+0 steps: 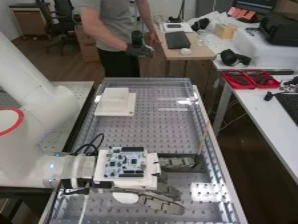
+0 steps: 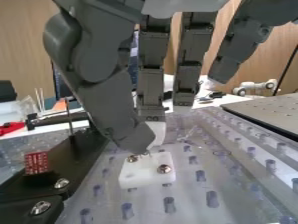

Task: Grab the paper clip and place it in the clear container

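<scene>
Dark grey hand [image 2: 153, 57], its fingers relaxed, nearly straight, near the perforated worktop's [image 1: 156, 131] near edge. Paper clip: location unclear; likely light, springy, slippery, best pinched gently across its long sides.
</scene>
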You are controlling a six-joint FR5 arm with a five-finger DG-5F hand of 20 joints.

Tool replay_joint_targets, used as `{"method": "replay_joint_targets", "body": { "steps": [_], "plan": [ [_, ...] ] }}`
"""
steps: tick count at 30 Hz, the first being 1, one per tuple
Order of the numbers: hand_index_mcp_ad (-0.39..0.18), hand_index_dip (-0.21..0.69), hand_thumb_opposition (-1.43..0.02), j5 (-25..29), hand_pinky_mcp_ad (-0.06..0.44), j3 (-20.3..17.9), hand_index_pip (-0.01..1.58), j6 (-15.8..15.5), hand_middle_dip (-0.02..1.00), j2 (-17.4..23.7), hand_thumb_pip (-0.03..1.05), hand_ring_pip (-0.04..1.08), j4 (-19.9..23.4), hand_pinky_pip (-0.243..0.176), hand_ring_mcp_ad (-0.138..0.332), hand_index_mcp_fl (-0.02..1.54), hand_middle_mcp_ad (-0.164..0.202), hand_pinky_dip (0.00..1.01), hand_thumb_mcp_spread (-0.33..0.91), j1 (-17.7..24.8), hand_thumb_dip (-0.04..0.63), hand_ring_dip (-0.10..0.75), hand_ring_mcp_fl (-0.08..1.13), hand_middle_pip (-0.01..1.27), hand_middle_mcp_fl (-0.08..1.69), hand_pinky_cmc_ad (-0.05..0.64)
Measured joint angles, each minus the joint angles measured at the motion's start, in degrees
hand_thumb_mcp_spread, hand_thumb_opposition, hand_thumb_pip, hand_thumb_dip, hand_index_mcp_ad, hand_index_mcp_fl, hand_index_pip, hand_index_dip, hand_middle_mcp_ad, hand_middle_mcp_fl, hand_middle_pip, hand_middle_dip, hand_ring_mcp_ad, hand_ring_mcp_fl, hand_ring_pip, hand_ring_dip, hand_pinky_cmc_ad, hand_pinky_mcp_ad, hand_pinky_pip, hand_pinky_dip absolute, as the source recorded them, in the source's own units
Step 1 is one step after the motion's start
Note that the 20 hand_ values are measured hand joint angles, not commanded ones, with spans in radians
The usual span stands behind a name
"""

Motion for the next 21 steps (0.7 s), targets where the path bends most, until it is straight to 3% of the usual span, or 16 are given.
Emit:
{"method": "replay_joint_targets", "body": {
  "steps": [11, 13, 17, 21],
  "plan": [
    [-0.173, -0.183, -1.02, 1.33, 0.227, -1.60, 0.11, 3.63, 0.73, 1.08, 0.67, 0.11, 4.05, 0.065, 0.031, 0.29, -0.101, 0.20, 0.68, -0.06, 0.291, 0.511, 0.61, 0.83, 0.83, 0.464],
    [-0.169, -0.183, -1.02, 1.63, 0.248, -1.92, 0.11, 4.29, 0.73, 1.58, 0.67, 0.11, 4.70, 0.065, 0.030, 0.29, -0.098, 0.20, 0.68, -0.08, 0.291, 0.515, 0.63, 0.83, 0.82, 0.461],
    [-0.173, -0.183, -1.04, 2.35, 0.248, -2.95, 0.11, 5.74, 0.73, 3.38, 0.67, 0.10, 6.22, 0.068, 0.033, 0.33, -0.068, 0.20, 0.68, -0.05, 0.291, 0.515, 0.65, 0.82, 0.87, 0.480],
    [-0.169, -0.183, -1.05, 2.94, 0.264, -4.86, 0.11, 7.70, 0.73, 6.56, 0.66, 0.10, 8.33, 0.072, 0.030, 0.33, -0.061, 0.19, 0.68, 0.40, 0.291, 0.515, 0.67, 0.80, 0.87, 0.480]
  ]
}}
